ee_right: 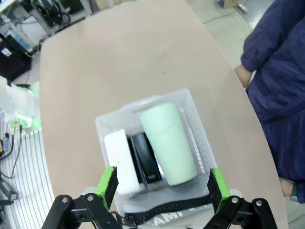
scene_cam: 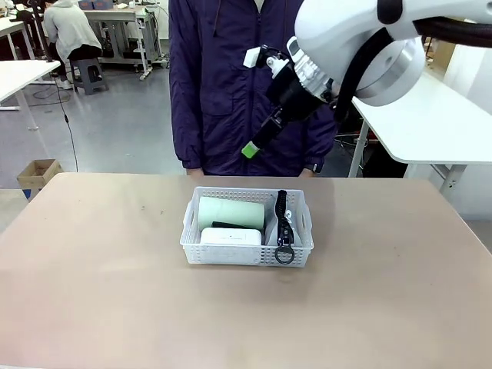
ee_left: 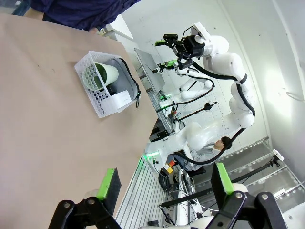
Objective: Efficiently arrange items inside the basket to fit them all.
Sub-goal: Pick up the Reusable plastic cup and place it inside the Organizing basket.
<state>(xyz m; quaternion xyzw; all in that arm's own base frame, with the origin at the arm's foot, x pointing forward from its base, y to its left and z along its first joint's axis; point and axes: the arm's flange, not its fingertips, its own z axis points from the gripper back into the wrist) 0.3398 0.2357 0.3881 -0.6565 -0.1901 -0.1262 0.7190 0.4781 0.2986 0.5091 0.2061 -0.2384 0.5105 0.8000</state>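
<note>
The white basket [scene_cam: 238,254] stands in the middle of the table. In it the pale green cup [scene_cam: 229,211] lies on its side at the back left. The small white box [scene_cam: 231,236] is along the front wall, with a strip of the black stapler [scene_cam: 233,225] between them. The grey pouch with its black strap [scene_cam: 284,223] fills the right end. My right gripper [scene_cam: 254,146] hangs open high above the basket [ee_right: 143,103], looking down on cup [ee_right: 169,143], stapler [ee_right: 145,157], box [ee_right: 121,160] and pouch [ee_right: 171,202]. My left gripper [ee_left: 167,183] is open, far from the basket [ee_left: 95,98].
A person in a dark blue jacket [scene_cam: 223,84] stands at the far edge, both hands [ee_right: 243,74] near the table. The brown table [scene_cam: 92,269] is bare around the basket. White tables [scene_cam: 430,115] stand to the right, and a cardboard box [scene_cam: 38,175] sits on the floor at left.
</note>
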